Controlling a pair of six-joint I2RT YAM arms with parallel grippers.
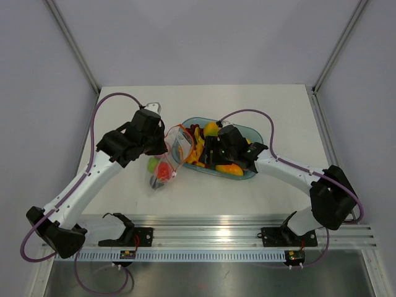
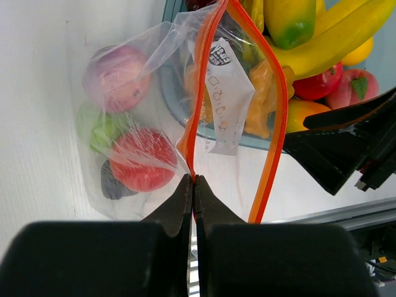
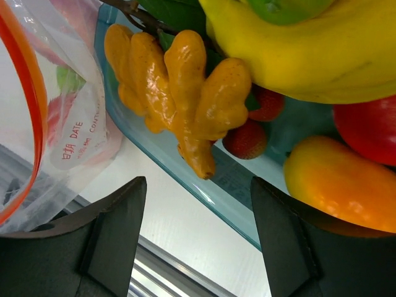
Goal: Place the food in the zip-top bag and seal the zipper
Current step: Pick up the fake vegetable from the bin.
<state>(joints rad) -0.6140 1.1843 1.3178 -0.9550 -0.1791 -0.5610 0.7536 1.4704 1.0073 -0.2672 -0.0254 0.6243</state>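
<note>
Left gripper [image 2: 193, 180] is pressed together on the thin orange-red zipper strip [image 2: 274, 142], pinching one lip of the small clear floppy zip-top bag [image 2: 133, 117] so its mouth gapes toward the blue-tinted clear oval tray [image 1: 255, 133]. The bag hangs above the white desk [image 1: 260, 99] just left of the tray, with a red piece [image 2: 143, 159], a pinkish piece [image 2: 114, 77] and a green piece [image 2: 96, 127] already inside. Right gripper [image 3: 197, 189] is spread wide with nothing between its fingers, hovering at the tray's near rim by a knobbly orange ginger-shaped toy [image 3: 179, 93], with a yellow banana [image 3: 297, 55] beyond. That knobbly toy looks the next candidate, I'd judge: close across its narrow waist, lift clear of the rim, then travel the short way into the mouth without brushing the free lip. Whether the bag's mouth touches the tray rim is hard to say from here. All around are plain pale grey walls [image 1: 37, 93], and a slotted aluminium rail [image 1: 247, 238] runs along the desk's near edge.
</note>
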